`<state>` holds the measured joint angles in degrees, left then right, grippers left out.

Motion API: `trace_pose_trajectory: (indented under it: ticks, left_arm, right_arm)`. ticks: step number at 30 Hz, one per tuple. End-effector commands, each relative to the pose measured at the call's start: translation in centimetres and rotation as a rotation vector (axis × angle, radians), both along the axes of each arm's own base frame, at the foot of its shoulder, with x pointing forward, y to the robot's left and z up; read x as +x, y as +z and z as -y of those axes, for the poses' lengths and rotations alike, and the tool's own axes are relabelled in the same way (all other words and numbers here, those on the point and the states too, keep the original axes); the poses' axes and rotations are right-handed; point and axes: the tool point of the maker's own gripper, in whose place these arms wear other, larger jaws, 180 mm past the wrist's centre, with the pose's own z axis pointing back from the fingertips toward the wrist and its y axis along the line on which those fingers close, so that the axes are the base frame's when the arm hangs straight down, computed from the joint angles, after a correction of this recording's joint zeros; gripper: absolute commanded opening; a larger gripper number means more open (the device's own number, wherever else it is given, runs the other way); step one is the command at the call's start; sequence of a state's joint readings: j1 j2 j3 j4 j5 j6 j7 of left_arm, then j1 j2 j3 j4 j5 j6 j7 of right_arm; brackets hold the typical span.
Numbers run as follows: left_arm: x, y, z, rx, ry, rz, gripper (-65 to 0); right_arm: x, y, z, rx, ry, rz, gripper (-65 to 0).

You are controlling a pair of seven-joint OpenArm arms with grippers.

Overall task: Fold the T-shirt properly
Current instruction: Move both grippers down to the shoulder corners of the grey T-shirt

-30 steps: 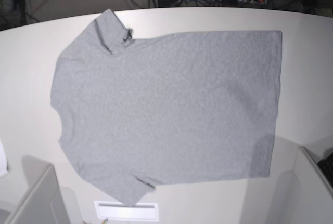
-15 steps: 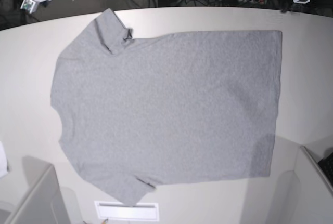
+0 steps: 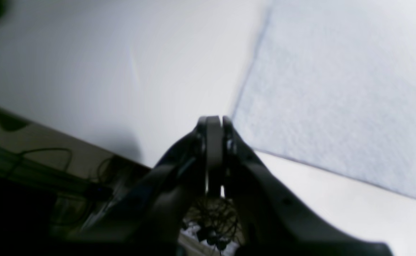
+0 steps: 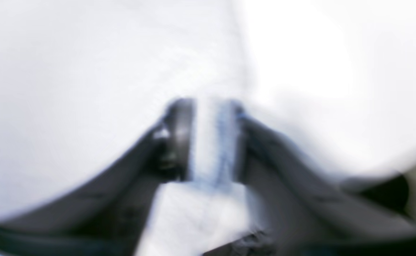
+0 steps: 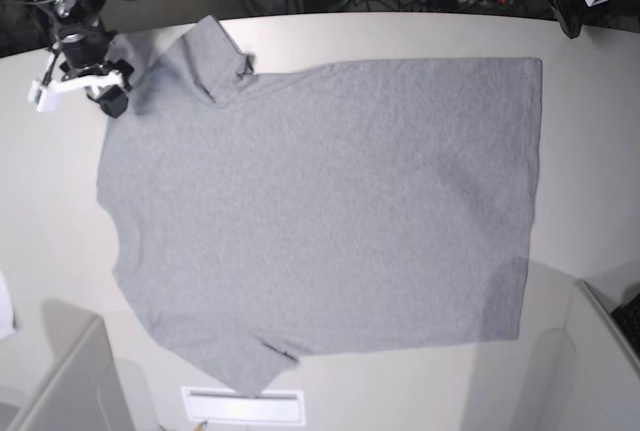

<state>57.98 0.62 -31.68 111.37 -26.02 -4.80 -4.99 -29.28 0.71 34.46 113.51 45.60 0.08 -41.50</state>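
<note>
Newly arrived arms over white table

Bare table along the far edge, open for passage. T-shirt spread flat across the middle. Right gripper just beside its far sleeve; left gripper beyond the far hem corner. Grey bins at near corners.

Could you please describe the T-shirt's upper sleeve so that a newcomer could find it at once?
Start at the big white table; the grey T-shirt lies flat across it. Its upper sleeve points to the far edge at top left, beside the right gripper, unlike the other sleeve near the front edge.
</note>
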Motion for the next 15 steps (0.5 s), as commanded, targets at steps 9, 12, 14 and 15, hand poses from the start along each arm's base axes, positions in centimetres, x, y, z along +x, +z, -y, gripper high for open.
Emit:
trace_pose_trajectory:
  ticks: [9, 12, 14, 15]
  left_arm:
    - [1.8, 2.3, -0.8, 0.064, -0.082, 0.047, -65.0]
    - [2.6, 2.7, -0.9, 0.077, -0.113, 0.059, -65.0]
    - [3.5, 3.0, -1.0, 0.08, -0.124, 0.079, -65.0]
    - [3.8, 3.0, -1.0, 0.081, -0.124, 0.087, -65.0]
  right_arm:
    - [1.6, -1.8, 3.1, 0.186, -0.121, 0.013, -35.0]
    - [1.4, -3.7, 3.8, 0.157, -0.14, -0.051, -35.0]
    - [0.9, -4.6, 3.9, 0.14, -0.146, -0.089, -35.0]
    - [0.8, -4.9, 3.8, 0.143, -0.147, -0.096, -35.0]
